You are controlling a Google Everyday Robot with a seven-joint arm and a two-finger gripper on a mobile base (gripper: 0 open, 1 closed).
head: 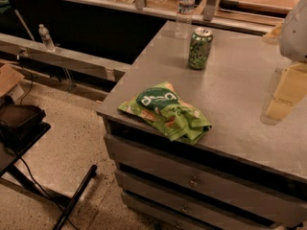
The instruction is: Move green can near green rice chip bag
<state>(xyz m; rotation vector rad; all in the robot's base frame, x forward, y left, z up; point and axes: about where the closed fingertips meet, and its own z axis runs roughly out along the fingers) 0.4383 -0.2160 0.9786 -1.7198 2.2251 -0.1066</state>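
The can [200,48] stands upright on the grey table [240,95], towards the far side, silver top up, pull tab showing. Just behind it and a little to the left, near the table's back edge, stands a clear bottle [184,11]; the two are close but apart.

The bag [165,111] lies flat and crumpled near the table's front left edge, its dark green oval logo facing up at the left end and orange marks below that. One corner reaches almost to the table's front edge. A bare stretch of grey top lies between can and bag, so they are apart, the can farther back and to the right of the bag.

The gripper [277,107] hangs over the right side of the table, pale yellow, pointing down and slightly left, under a white part of the arm [295,30] that enters from the upper right corner. It holds nothing and sits well to the right of the can and the bag, touching neither. It is spread open.

Below the table top are drawers [192,181] with small metal pulls. To the left, a second small bottle [46,37] stands on a low grey ledge [72,56], and a black stand [19,123] with cables rests on the speckled floor [72,147]
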